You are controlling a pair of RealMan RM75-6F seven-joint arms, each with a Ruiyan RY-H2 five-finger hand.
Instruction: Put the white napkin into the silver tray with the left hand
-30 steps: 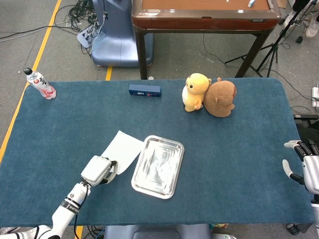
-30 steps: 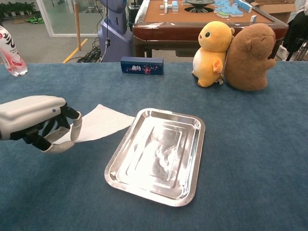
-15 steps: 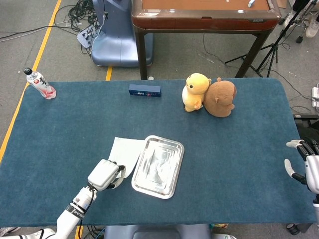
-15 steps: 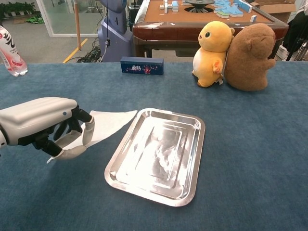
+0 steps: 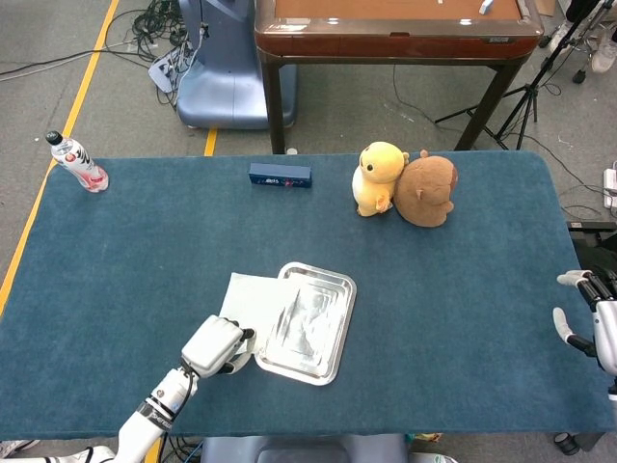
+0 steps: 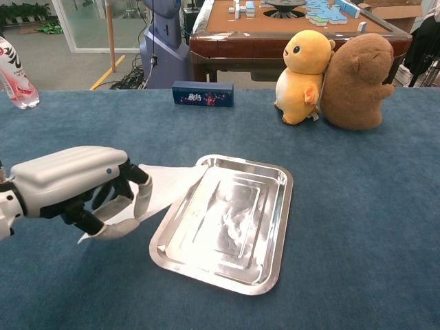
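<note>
My left hand (image 5: 218, 345) (image 6: 82, 189) pinches the near end of the white napkin (image 5: 256, 298) (image 6: 165, 187) and holds it just left of the silver tray (image 5: 323, 347) (image 6: 271, 227). The napkin's far edge drapes over the tray's left rim. The tray is rectangular and shiny and lies on the blue tablecloth near the front middle. My right hand (image 5: 590, 311) hangs beyond the table's right edge with its fingers apart and nothing in them; the chest view does not show it.
A yellow plush (image 5: 378, 178) (image 6: 304, 65) and a brown plush (image 5: 427, 190) (image 6: 355, 72) sit at the back right. A small dark blue box (image 5: 280, 175) (image 6: 202, 93) lies at the back middle. A plastic bottle (image 5: 77, 161) (image 6: 15, 72) lies at the far left corner.
My left hand has dragged the napkin to the right and toward the front; the napkin's edge now overlaps the tray's left rim. The right hand has barely shifted.
</note>
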